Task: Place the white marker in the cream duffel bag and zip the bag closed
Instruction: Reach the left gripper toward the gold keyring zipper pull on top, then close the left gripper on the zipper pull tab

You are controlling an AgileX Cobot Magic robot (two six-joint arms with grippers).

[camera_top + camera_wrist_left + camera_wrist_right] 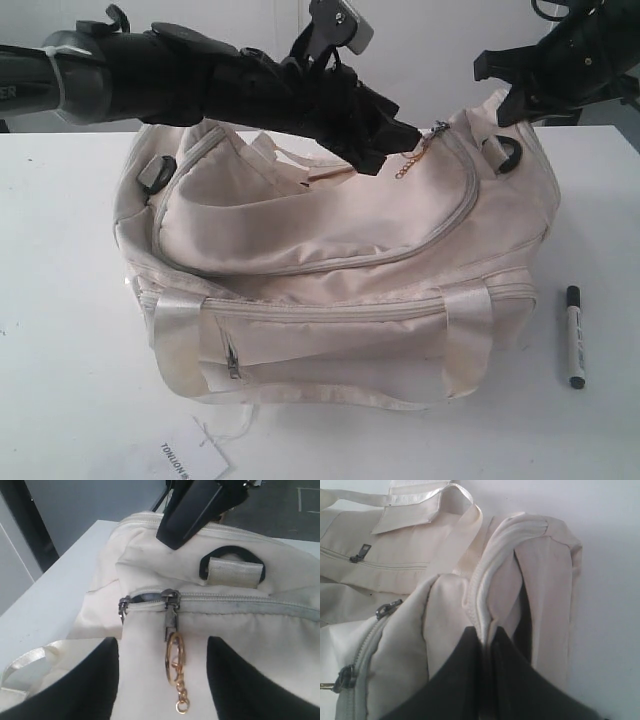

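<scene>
The cream duffel bag (330,290) sits mid-table, and its curved top zipper looks joined along its length. The white marker (574,337), black-capped, lies on the table to the right of the bag, untouched. My left gripper (405,140) reaches across to the bag's top right. It is open (162,642), its fingers either side of the gold chain pull (175,656) that hangs from the zipper slider (171,602). My right gripper (510,105) is at the bag's right end, shut (487,632) on a raised fold of the bag's fabric (500,560).
A paper tag (190,460) on a string lies by the table's front edge. The white table (70,350) runs wide on both sides of the bag. A black strap ring (231,565) sits on the bag's end. The front pocket zip (233,362) is shut.
</scene>
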